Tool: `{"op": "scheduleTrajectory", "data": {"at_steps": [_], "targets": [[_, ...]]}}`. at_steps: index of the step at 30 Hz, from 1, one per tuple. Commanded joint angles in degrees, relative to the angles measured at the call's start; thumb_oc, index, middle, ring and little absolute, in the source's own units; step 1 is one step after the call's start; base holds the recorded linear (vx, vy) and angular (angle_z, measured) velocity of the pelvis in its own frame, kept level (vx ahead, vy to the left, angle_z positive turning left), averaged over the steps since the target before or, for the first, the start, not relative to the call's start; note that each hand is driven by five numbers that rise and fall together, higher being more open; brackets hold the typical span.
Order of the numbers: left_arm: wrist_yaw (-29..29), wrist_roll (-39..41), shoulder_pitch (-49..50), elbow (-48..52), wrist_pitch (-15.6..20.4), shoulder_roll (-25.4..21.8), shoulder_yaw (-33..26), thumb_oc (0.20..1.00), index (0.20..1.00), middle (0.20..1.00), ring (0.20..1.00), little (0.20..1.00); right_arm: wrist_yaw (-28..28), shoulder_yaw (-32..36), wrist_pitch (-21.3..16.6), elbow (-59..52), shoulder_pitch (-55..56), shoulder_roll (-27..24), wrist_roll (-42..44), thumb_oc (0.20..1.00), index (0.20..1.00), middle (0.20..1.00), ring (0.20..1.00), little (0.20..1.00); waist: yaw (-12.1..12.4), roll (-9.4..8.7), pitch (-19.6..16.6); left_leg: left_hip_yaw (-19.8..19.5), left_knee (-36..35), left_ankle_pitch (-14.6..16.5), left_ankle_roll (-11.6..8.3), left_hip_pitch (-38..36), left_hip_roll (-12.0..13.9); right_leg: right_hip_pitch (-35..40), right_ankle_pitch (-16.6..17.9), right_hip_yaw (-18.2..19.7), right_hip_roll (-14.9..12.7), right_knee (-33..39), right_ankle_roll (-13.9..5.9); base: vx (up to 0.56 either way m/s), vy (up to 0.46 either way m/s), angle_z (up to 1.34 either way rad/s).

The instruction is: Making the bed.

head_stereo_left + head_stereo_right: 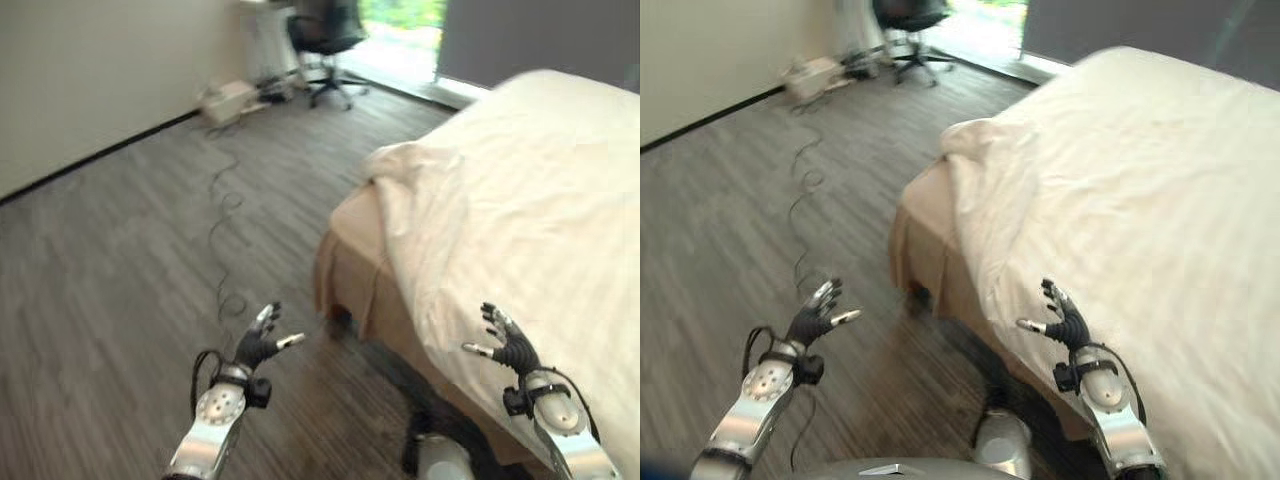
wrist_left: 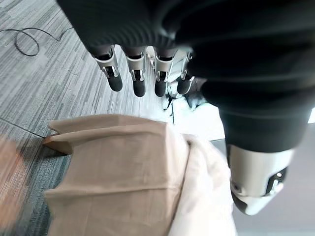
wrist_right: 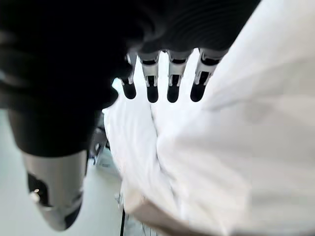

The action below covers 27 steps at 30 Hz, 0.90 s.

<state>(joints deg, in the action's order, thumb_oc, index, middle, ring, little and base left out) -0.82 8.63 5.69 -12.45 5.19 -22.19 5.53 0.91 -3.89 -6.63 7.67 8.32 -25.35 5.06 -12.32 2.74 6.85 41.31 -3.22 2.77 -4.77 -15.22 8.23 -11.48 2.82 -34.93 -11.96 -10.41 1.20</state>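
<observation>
Nearest the bed's foot edge: right hand (image 1: pixel 510 347), fingers straight, holding nothing, over the duvet (image 1: pixel 520 210).
Left hand (image 1: pixel 262 342): fingers relaxed, above the floor (image 1: pixel 110 260).
Far corner: duvet bunched beyond both hands; right hand nearer.

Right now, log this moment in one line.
left hand open, over floor | right hand open, over duvet | duvet bunched at bed corner

1. Daylight enters through the window (image 1: pixel 405 25) at the far wall, blown out to glare.
2. The white duvet (image 1: pixel 1140 200) reads bright and soft-edged.
3. The floor (image 1: pixel 120 270) lies dimmer.
4. Wrist views blur heavily close up.
</observation>
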Motion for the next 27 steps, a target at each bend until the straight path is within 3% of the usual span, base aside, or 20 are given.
{"op": "scheduleTrajectory", "data": {"at_steps": [1, 2, 3, 4, 5, 6, 7, 9, 10, 12, 14, 15, 16, 17, 22, 24, 25, 27], "targets": [[-0.05, 0.08, -5.33, 2.20, 3.73, -1.36, -0.10, 1.000, 1.000, 1.000, 1.000, 1.000, 0.64, 3.22, -3.43, -3.04, -0.39, -0.72, 2.38, 1.000, 1.000, 1.000, 1.000, 1.000, -1.61, -5.01, -0.35, -1.68, 9.24, 1.84, -2.23, 1.76, 3.38, 7.78, -2.58, 10.36, -0.05, 8.07, -7.75, 0.21, -0.235, -0.43], [0.17, 0.57, -5.16, 2.43, 4.05, -1.23, -0.18, 1.000, 1.000, 1.000, 1.000, 1.000, 0.65, 3.50, -3.93, -3.43, -0.04, -1.12, 2.62, 1.000, 1.000, 1.000, 1.000, 1.000, -1.23, -5.16, 0.00, -1.63, 16.18, 0.09, -4.04, 3.44, 6.19, 9.98, -3.32, 11.13, 1.38, 9.77, -6.66, 0.31, -0.328, -0.90], [-0.43, 0.88, -5.18, 2.73, 4.86, -1.43, -0.70, 1.000, 1.000, 1.000, 1.000, 1.000, 0.59, 3.33, -4.42, -4.61, 0.22, -2.00, 2.19, 1.000, 1.000, 1.000, 1.000, 1.000, -0.29, -5.28, 1.04, -3.41, 27.74, -6.43, -8.40, 5.65, 11.40, 13.85, -5.12, 13.03, 4.78, 12.69, -4.43, 0.26, -0.282, -1.00], [-0.96, 0.91, -5.21, 2.77, 5.14, -1.42, -1.02, 1.000, 1.000, 1.000, 1.000, 1.000, 0.45, 3.14, -4.46, -4.84, 0.17, -2.43, 1.94, 1.000, 1.000, 1.000, 1.000, 1.000, -0.14, -5.86, 1.49, -3.37, 31.72, -9.93, -8.17, 6.59, 12.23, 14.78, -4.58, 13.25, 5.22, 13.60, -3.55, 0.19, -0.194, -1.17], [-0.98, 0.91, -5.26, 2.73, 5.18, -1.44, -1.02, 1.000, 1.000, 1.000, 1.000, 1.000, 0.45, 3.15, -4.43, -4.88, 0.15, -2.40, 1.93, 1.000, 1.000, 1.000, 1.000, 1.000, 0.00, -5.77, 1.68, -3.39, 32.17, -9.87, -8.29, 6.62, 12.63, 14.99, -4.41, 13.35, 5.55, 13.91, -3.38, 0.13, -0.037, -1.25], [-2.83, 0.34, -5.32, 2.96, 5.58, -1.60, -2.27, 1.000, 1.000, 1.000, 1.000, 1.000, -0.06, 2.90, -4.20, -5.99, 0.34, -3.24, 1.52, 1.000, 1.000, 1.000, 1.000, 1.000, 0.28, -6.68, 2.04, -7.25, 34.55, -9.87, -7.61, 8.75, 11.87, 16.10, -4.76, 17.63, 6.00, 14.59, -3.24, 0.16, 0.024, -1.26], [-3.79, -0.54, -5.47, 3.39, 5.90, -1.74, -3.02, 1.000, 1.000, 1.000, 1.000, 1.000, -0.16, 2.84, -4.13, -5.93, 0.43, -3.48, 1.09, 1.000, 1.000, 1.000, 1.000, 1.000, 0.44, -6.86, 2.24, -8.43, 34.94, -8.66, -7.09, 10.14, 11.33, 16.31, -4.74, 19.65, 5.83, 14.61, -3.54, 0.22, 0.086, -0.96], [-5.15, -1.42, -5.78, 3.57, 6.30, -1.92, -3.95, 1.000, 1.000, 1.000, 1.000, 1.000, -0.15, 2.81, -4.03, -5.85, 0.43, -3.60, 0.54, 1.000, 1.000, 1.000, 1.000, 1.000, 0.70, -7.16, 2.15, -9.12, 33.54, -7.63, -6.06, 11.20, 10.14, 15.97, -4.26, 21.97, 5.15, 14.53, -4.08, 0.13, 0.136, -1.37], [-8.12, -2.16, -6.42, 4.67, 7.44, -2.34, -6.55, 1.000, 1.000, 1.000, 1.000, 1.000, -0.11, 2.78, -4.18, -5.25, 0.94, -3.72, -0.25, 1.000, 1.000, 1.000, 1.000, 1.000, 0.69, -6.35, 2.28, -11.72, 29.14, -5.48, -5.28, 12.01, 9.22, 16.24, -4.11, 25.23, 5.11, 14.31, -5.32, 0.10, 0.138, -1.80], [-9.82, -2.10, -6.64, 5.52, 8.19, -2.86, -8.59, 1.000, 1.000, 1.000, 1.000, 1.000, 0.03, 3.04, -4.27, -4.82, 1.55, -3.92, -0.91, 1.000, 1.000, 1.000, 1.000, 1.000, 0.93, -5.98, 2.09, -13.24, 25.41, -4.54, -4.60, 12.12, 7.97, 16.19, -4.05, 26.85, 4.82, 14.29, -6.02, 0.15, 0.180, -1.19], [-12.75, -1.44, -6.88, 7.70, 9.39, -3.71, -12.61, 1.000, 1.000, 1.000, 1.000, 1.000, 0.03, 3.49, -4.28, -4.03, 2.55, -4.62, -2.06, 1.000, 1.000, 1.000, 1.000, 1.000, 1.60, -5.12, 1.65, -17.70, 17.02, -4.34, -3.70, 12.57, 5.48, 16.47, -3.72, 30.33, 4.36, 14.40, -7.27, 0.28, 0.311, -1.66], [-17.81, -1.06, -9.13, 10.38, 11.95, -6.60, -18.55, 1.000, 1.000, 1.000, 1.000, 1.000, 0.22, 4.79, -4.62, -2.89, 4.56, -6.05, -4.41, 1.000, 1.000, 1.000, 1.000, 1.000, 2.34, -3.51, 1.65, -23.74, 9.07, -5.68, -4.24, 12.57, 5.53, 17.32, -4.80, 34.34, 3.94, 14.08, -8.43, 0.28, 0.308, -1.83], [-17.82, -1.06, -9.15, 10.37, 11.95, -6.61, -18.55, 1.000, 1.000, 1.000, 1.000, 1.000, 0.22, 4.79, -4.61, -2.89, 4.55, -6.04, -4.41, 1.000, 1.000, 1.000, 1.000, 1.000, 2.39, -3.50, 1.61, -23.68, 8.93, -5.79, -4.24, 12.56, 5.52, 17.23, -4.77, 34.40, 3.95, 14.06, -8.41, 0.32, 0.341, -1.64], [-20.25, -1.97, -12.36, 12.47, 12.61, -9.68, -20.68, 1.000, 1.000, 1.000, 1.000, 1.000, 0.28, 6.00, -4.74, -2.52, 6.05, -7.18, -5.41, 1.000, 1.000, 1.000, 1.000, 1.000, 2.16, -2.69, 1.52, -25.29, 7.70, -6.77, -4.64, 12.71, 6.23, 17.55, -5.53, 35.78, 3.60, 13.52, -8.78, 0.14, 0.165, -1.49], [-19.26, -5.11, -18.36, 15.13, 11.46, -17.24, -20.21, 1.000, 1.000, 1.000, 1.000, 1.000, -1.82, 9.02, -4.38, -1.55, 11.60, -6.89, -6.37, 1.000, 1.000, 1.000, 1.000, 1.000, -1.40, 0.28, -0.46, -20.91, 1.13, -7.71, -4.90, 7.68, 6.00, 17.10, -6.00, 36.97, 3.03, 12.02, -10.21, 0.16, 0.182, -0.26], [-17.25, -6.81, -21.75, 14.74, 10.03, -20.83, -17.40, 1.000, 1.000, 1.000, 1.000, 1.000, -2.46, 9.13, -3.81, -1.51, 11.86, -6.57, -6.18, 1.000, 1.000, 1.000, 1.000, 1.000, -2.32, 0.42, -0.52, -19.44, 0.02, -7.81, -4.69, 6.54, 5.11, 16.76, -5.47, 37.71, 2.39, 11.75, -10.93, 0.11, 0.184, -0.02], [-15.16, -7.86, -25.80, 12.98, 8.58, -23.49, -13.30, 1.000, 1.000, 1.000, 1.000, 1.000, -3.18, 8.14, -3.38, -1.22, 11.29, -6.09, -5.81, 1.000, 1.000, 1.000, 1.000, 1.000, -3.41, 0.55, -0.61, -17.90, -0.82, -7.41, -4.16, 5.91, 4.07, 15.78, -4.45, 39.11, 1.66, 11.51, -11.87, 0.09, 0.183, -0.32], [-12.69, -8.18, -28.64, 10.38, 7.18, -24.46, -9.73, 1.000, 1.000, 1.000, 1.000, 1.000, -3.68, 7.16, -2.87, -1.14, 10.55, -6.02, -6.42, 1.000, 1.000, 1.000, 1.000, 1.000, -4.45, 0.66, -0.71, -16.37, -1.14, -6.88, -3.73, 5.55, 3.35, 14.78, -3.52, 40.00, 1.07, 11.52, -12.57, 0.06, 0.124, -0.23]]}}
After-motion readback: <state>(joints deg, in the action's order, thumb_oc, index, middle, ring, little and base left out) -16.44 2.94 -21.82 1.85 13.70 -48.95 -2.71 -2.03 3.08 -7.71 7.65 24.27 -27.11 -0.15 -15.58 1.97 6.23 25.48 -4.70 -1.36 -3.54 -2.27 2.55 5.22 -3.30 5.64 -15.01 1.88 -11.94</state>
